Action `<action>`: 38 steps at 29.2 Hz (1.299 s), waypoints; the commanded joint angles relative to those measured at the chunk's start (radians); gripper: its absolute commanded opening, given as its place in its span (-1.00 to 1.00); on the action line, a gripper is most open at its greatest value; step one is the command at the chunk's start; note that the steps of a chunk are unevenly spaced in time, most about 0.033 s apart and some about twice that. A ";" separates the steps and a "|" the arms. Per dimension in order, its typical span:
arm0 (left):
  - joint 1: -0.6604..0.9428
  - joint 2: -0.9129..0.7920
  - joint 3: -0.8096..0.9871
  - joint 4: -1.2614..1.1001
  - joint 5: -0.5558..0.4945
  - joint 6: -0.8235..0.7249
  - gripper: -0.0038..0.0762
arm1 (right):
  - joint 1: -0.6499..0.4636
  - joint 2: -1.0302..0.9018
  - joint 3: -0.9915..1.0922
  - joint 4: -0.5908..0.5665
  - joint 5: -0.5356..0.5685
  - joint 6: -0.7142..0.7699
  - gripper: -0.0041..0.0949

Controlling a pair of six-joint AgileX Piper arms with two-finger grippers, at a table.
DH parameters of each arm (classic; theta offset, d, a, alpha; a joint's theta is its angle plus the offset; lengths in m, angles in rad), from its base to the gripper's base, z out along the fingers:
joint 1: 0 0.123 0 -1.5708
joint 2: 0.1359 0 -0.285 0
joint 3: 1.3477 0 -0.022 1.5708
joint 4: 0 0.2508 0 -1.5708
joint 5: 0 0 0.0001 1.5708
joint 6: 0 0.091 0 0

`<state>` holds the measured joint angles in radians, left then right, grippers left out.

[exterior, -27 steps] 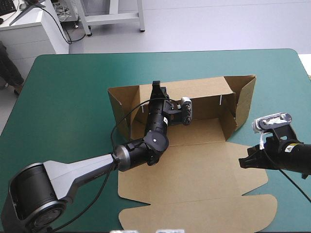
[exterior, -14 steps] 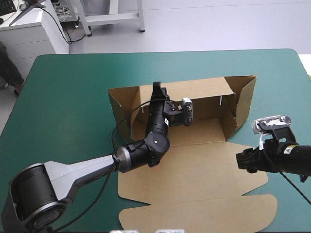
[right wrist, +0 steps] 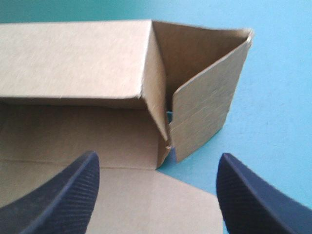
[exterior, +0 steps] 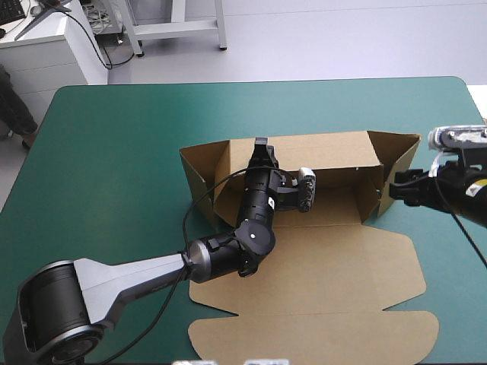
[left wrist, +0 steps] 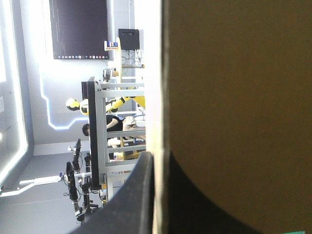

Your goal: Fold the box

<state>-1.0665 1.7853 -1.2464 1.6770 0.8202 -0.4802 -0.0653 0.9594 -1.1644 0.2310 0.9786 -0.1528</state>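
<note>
The cut-sheet brown cardboard box (exterior: 319, 258) is lying in the middle of the smooth teal-green bench cover (exterior: 114, 137), its long far wall and two angled end flaps standing while the tabbed lid panel is lying flat toward the near edge. The left hand (exterior: 263, 149) is pinching the far wall's pale raw top edge — black curved fingers all but pressed together — and the right hand (right wrist: 157, 157) is hovering near the right end flap, ribbed fingers spread wide.
</note>
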 commanded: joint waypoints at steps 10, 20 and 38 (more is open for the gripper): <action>-0.020 -0.039 -0.021 0.029 -0.014 -0.002 -0.92 | -0.006 0.455 -0.449 -0.053 0.004 0.066 0.07; -0.020 -0.039 -0.021 0.029 -0.014 -0.002 -0.92 | -0.008 0.762 -0.766 -0.057 0.150 0.060 0.06; -0.020 -0.039 -0.021 0.029 -0.016 -0.002 -0.92 | -0.111 0.807 -0.684 0.050 0.271 -0.041 0.06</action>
<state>-1.0734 1.7853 -1.2464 1.6780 0.8191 -0.4766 -0.1622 1.8365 -1.8728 0.2462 1.2405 -0.1575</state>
